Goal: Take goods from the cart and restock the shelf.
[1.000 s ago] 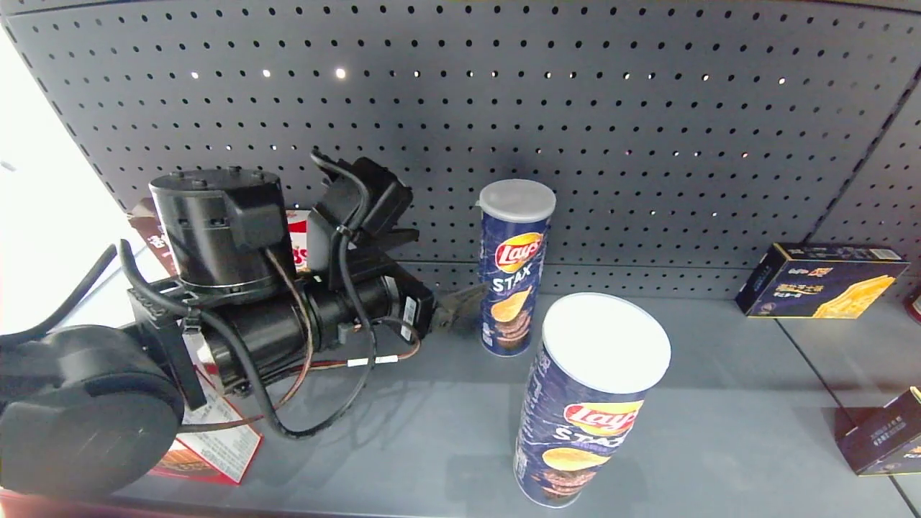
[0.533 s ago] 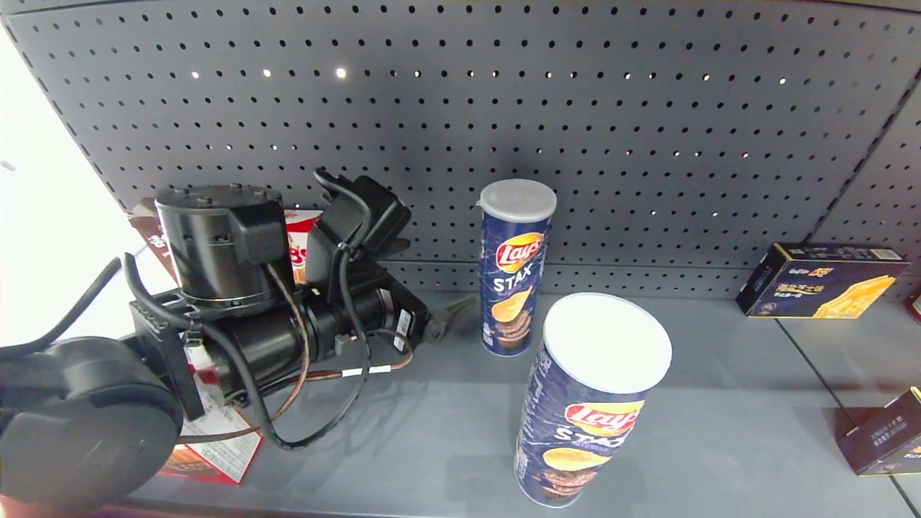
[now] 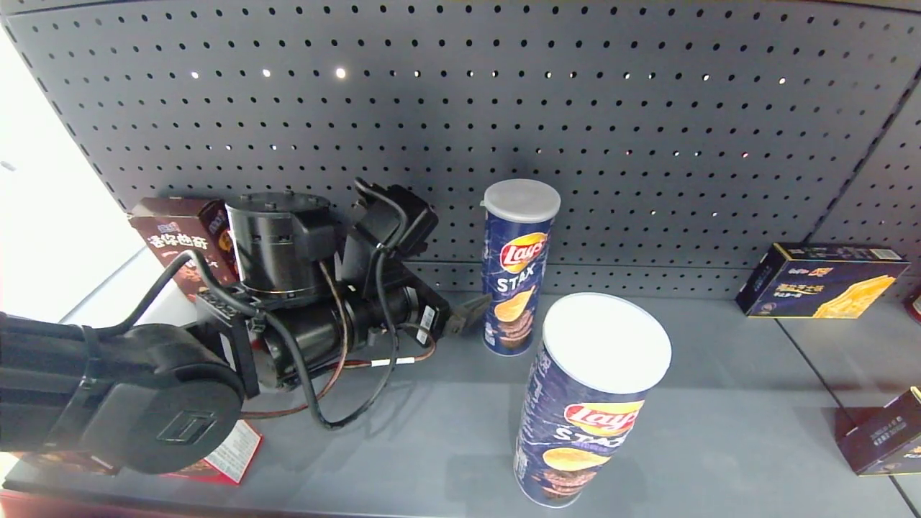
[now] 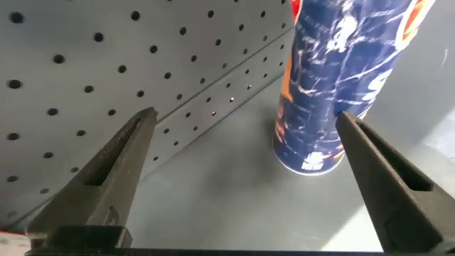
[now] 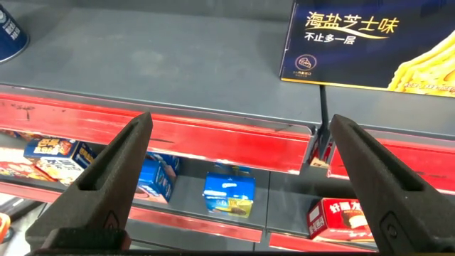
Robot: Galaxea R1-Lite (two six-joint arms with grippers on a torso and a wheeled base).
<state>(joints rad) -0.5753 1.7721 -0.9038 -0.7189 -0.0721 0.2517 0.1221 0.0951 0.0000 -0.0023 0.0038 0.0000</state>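
We see the L gripper low over the shelf, close to the pegboard, jaws spread wide w/ nothing between them. The rear chip can stands upright just beside its fingertips, toward the robot's R; we can't tell if they touch. The front chip can stands upright nearer us, apart from the rear one. A brown box stands behind the L arm; a dark blue box lies at the far R by the pegboard. The R gripper hangs open & empty in front of the red shelf edge, w/ blue packs on the level below.
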